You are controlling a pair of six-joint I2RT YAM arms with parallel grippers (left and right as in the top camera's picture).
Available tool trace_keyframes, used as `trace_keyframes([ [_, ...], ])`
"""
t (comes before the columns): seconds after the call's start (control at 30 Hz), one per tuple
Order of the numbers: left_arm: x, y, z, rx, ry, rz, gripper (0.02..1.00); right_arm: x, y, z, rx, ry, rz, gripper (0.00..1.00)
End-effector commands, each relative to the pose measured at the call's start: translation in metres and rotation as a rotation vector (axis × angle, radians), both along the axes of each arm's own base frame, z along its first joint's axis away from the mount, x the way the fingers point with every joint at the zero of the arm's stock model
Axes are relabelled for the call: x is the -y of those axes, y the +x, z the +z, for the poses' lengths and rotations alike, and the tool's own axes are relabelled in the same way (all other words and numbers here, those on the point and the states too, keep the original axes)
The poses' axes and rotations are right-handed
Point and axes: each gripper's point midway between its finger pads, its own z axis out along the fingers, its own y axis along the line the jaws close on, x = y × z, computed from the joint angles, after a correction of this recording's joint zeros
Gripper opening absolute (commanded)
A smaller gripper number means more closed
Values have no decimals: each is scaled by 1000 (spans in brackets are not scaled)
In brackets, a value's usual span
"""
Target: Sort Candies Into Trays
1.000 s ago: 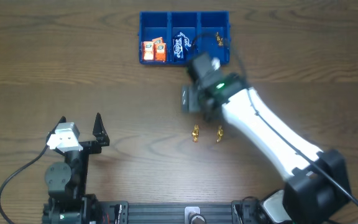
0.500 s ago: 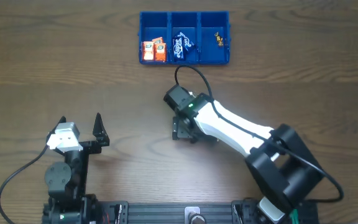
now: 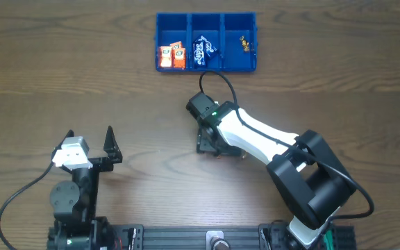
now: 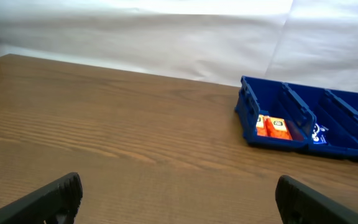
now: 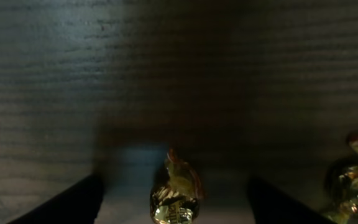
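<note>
A gold-wrapped candy (image 5: 175, 194) lies on the wooden table (image 3: 47, 83), close to the middle of the surface and a little toward 3 o'clock, reading the overhead view as the dial. It sits in the gap between the two fingers of the right gripper (image 3: 210, 143), which is down low over the wood. The claw is spread wide, with a finger on either side of the sweet and clear space between each finger and the wrapper, so it has hold of nothing. A second gold candy (image 5: 354, 180) rests just beside the first, outside the fingers. The right arm (image 3: 269, 142) runs back from the claw toward 5 o'clock, to its base at the table's near edge.

Up at 12 o'clock stands the blue tray (image 3: 205, 68) with three compartments in a row. The one on its 9 o'clock side holds three orange packets (image 3: 171, 57), the middle one holds two blue-and-white wrappers (image 3: 202, 48), and the one on its 3 o'clock side holds a small gold sweet (image 3: 244, 43).

Down at 8 o'clock, well apart from all the candy, the left gripper (image 3: 89, 135) hangs high above the table. Its fingers are wide apart and there is nothing between them.
</note>
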Motion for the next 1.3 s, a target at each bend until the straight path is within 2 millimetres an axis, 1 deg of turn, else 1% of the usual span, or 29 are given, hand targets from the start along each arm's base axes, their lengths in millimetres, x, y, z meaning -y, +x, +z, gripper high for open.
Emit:
trace_keyframes([
  [0.03,2,-1,-16,-52,11,-13,998,7,-2,-7,-12,-31,-5,595],
  [0.07,2,-1,-16,-52,11,-13,998,7,-1,-7,-11,-31,-5,511],
  [0.13,2,-1,-16,-52,11,-13,998,7,-2,-7,-12,-32,-5,428],
  [0.47,2,-1,-16,-52,11,-13,998,6,-2,-7,-11,-31,-4,121],
  [0.57,2,-1,-16,-52,11,-13,998,5,1,-3,-2,-24,9,115],
  [0.63,2,-1,-16,-52,11,-13,998,4,8,9,20,-16,22,115],
  [0.67,2,-1,-16,-52,11,-13,998,5,15,19,40,-19,28,115],
  [0.7,2,-1,-16,-52,11,-13,998,8,24,32,68,-26,30,112],
  [0.8,2,-1,-16,-52,11,-13,998,19,66,89,169,-44,24,110],
  [0.83,2,-1,-16,-52,11,-13,998,24,83,111,207,-40,23,110],
  [0.97,2,-1,-16,-52,11,-13,998,40,147,180,338,-25,42,110],
  [1.03,2,-1,-16,-52,11,-13,998,48,173,203,375,-32,41,110],
  [1.1,2,-1,-16,-52,11,-13,998,59,200,215,401,-44,31,110],
  [1.17,2,-1,-16,-52,11,-13,998,66,226,216,419,-47,19,112],
  [1.23,2,-1,-16,-52,11,-13,996,69,249,206,422,-51,12,112],
  [1.3,2,-1,-16,-52,11,-13,996,71,266,189,416,-56,19,112],
])
